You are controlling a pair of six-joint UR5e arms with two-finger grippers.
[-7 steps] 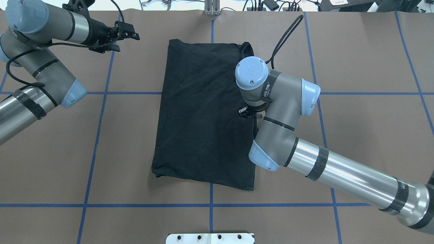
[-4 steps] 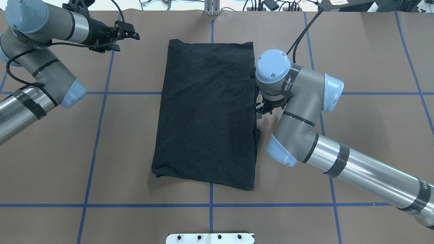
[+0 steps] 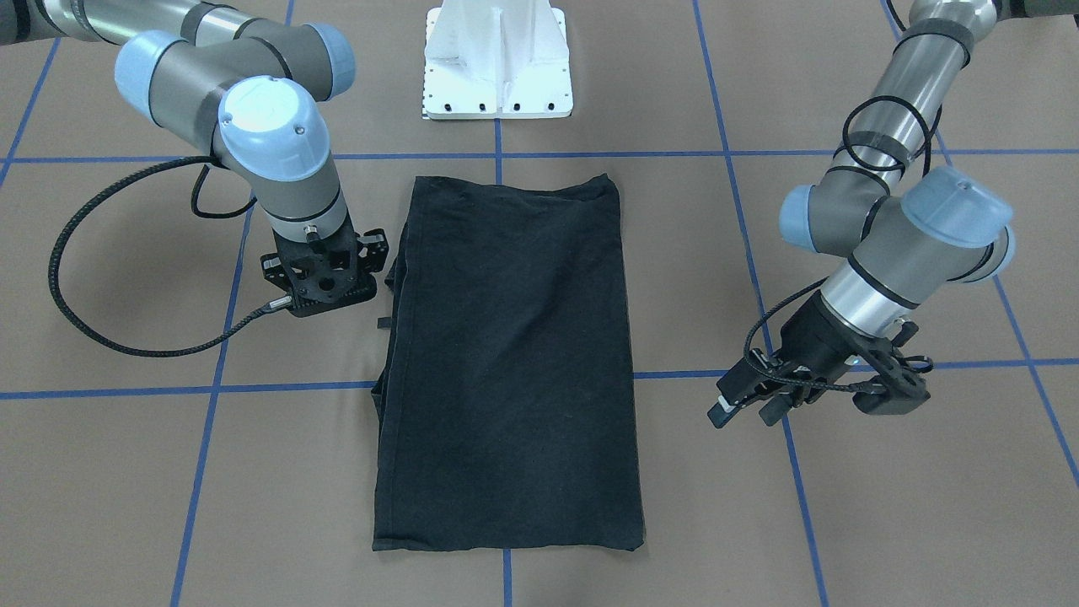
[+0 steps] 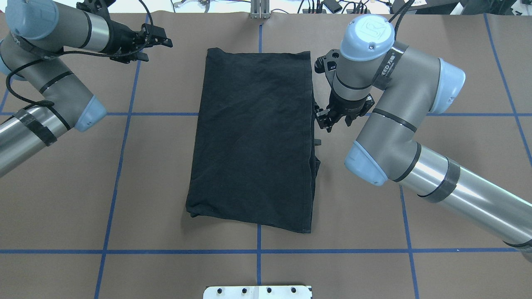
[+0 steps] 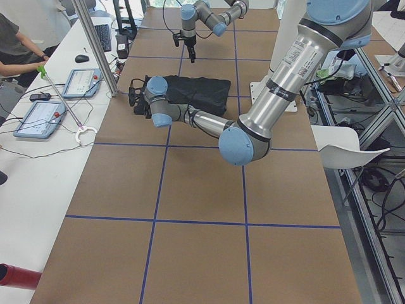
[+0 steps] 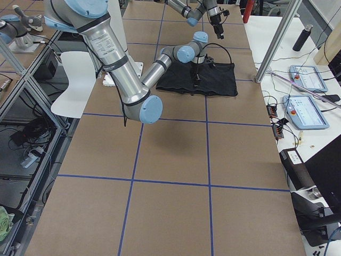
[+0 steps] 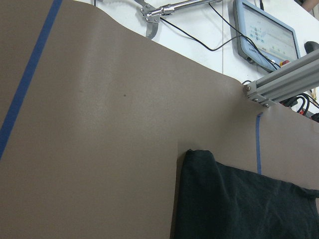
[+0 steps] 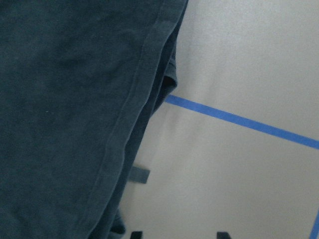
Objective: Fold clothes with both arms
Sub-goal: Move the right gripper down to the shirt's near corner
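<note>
The black T-shirt lies folded into a long flat rectangle at the table's middle; its logo is hidden. It also shows in the front view and the right wrist view. My right gripper points down just off the shirt's right edge, above the table, open and empty. Its fingertips show apart over bare table. My left gripper hovers near the table's far left, well clear of the shirt, open and empty. In the front view it is on the right. The left wrist view shows the shirt's far left corner.
A small dark scrap lies on the table beside the shirt's right edge. The white base plate sits at the near edge. A black cable loops over the table by the right arm. An aluminium post stands at the far edge.
My right arm has moved from over the shirt's right part to the right and farther away, off its edge. The shirt's far right corner now lies flat. The left arm has barely moved.
</note>
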